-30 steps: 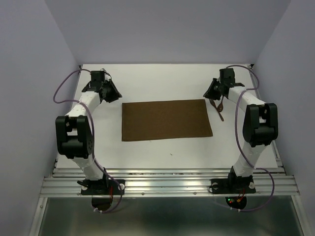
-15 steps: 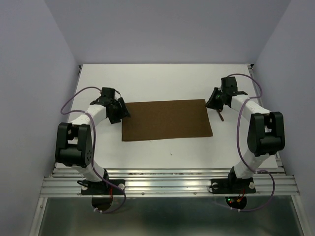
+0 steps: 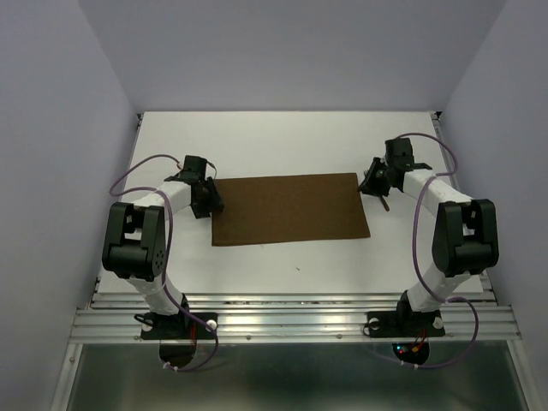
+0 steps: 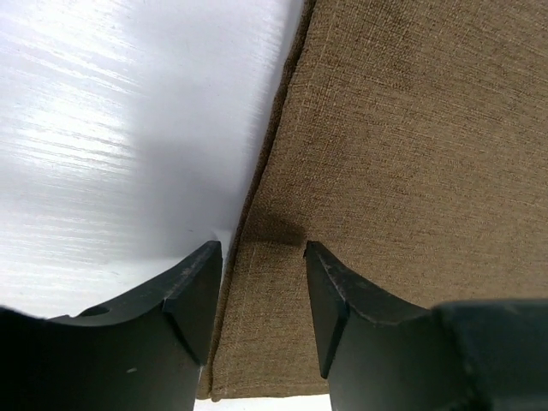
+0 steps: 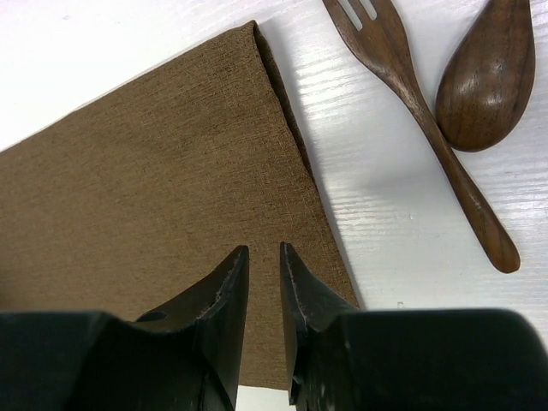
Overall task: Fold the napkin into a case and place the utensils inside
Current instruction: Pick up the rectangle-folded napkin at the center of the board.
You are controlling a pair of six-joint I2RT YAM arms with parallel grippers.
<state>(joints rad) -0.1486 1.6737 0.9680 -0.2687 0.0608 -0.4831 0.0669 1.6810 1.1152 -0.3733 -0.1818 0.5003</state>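
One white table (image 3: 282, 257) (lilac walls (image 3: 282, 51)) | napkin (image 3: 289, 208) flat | left jaws wide | right jaws narrow, nothing held

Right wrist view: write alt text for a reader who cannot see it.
The right gripper, jaws only narrowly apart, points down at the right edge of a flat brown napkin on a white table. Just beyond that edge lie a dark wooden fork and spoon, side by side, clear of the cloth.

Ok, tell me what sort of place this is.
Probably a robotics lab cell: plain walls around a white table, two arms bolted to a metal rail, a napkin, fork and spoon.
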